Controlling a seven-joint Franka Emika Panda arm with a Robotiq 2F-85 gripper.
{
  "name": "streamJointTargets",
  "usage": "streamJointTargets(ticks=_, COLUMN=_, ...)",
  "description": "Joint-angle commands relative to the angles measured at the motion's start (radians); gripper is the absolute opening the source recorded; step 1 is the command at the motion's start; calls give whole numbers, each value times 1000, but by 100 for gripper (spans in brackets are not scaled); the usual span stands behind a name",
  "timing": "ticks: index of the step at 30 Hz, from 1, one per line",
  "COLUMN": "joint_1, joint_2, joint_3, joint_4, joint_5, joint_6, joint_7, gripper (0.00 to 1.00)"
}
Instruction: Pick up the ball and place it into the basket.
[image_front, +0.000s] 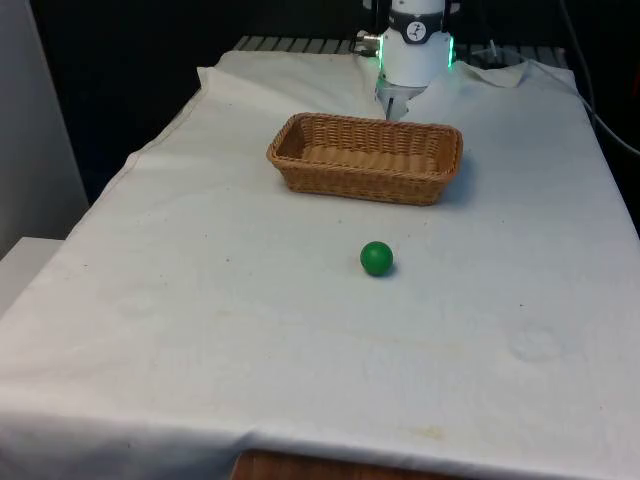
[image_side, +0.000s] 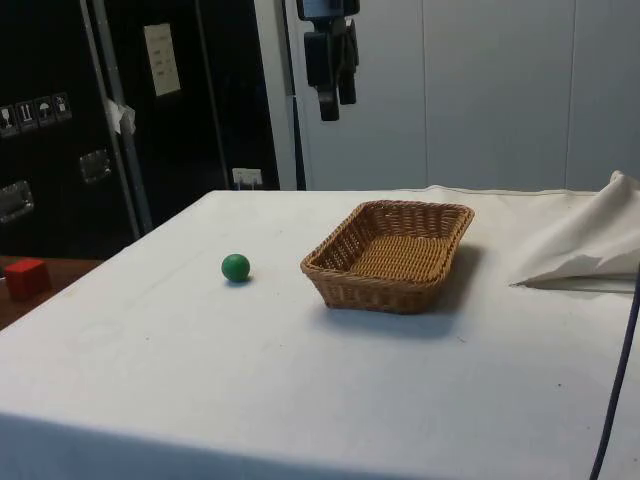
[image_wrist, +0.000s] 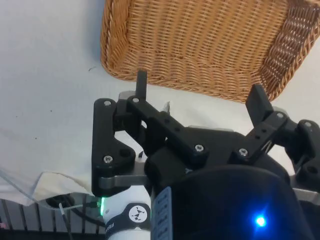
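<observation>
- Your small round green ball lies on the white cloth-covered table, out in the open and touched by nothing.
- In the front view you find it nearer the camera than the rectangular woven wicker basket, apart from the basket's near wall and roughly in line with its middle.
- In the side view the same ball sits beside the basket, on the side toward the dark cabinets, with a strip of bare cloth between them.
- The basket is upright, and the weave of its floor shows bare inside.
- Your black two-finger gripper hangs high in the side view, well above the table and clear of both ball and basket.
- In the wrist view the gripper has its two fingers spread wide apart, with nothing between them; one slim fingertip and one broader one stand against the basket's rim.
- In the front view the white arm stands behind the basket's far wall.
- A fold of loose white cloth lies bunched on the table past the basket in the side view.
</observation>
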Motion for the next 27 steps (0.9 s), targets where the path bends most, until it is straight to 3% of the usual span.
streamJointTargets(ticks=1, joint_1=0, joint_2=0, joint_3=0, joint_4=0, joint_5=0, joint_6=1, joint_7=1, gripper=100)
streamJointTargets(ticks=9, joint_1=-1, joint_2=22, joint_3=-3, joint_4=22, joint_5=0, joint_6=15, joint_7=-4, gripper=100)
streamJointTargets(ticks=16, joint_1=-1, joint_2=87, joint_3=-4, joint_4=85, joint_5=13, joint_6=24, joint_7=-24, gripper=100)
streamJointTargets(ticks=27, joint_1=-4, joint_2=212, joint_3=-17, joint_4=217, joint_5=75, joint_6=20, joint_7=-99, gripper=100)
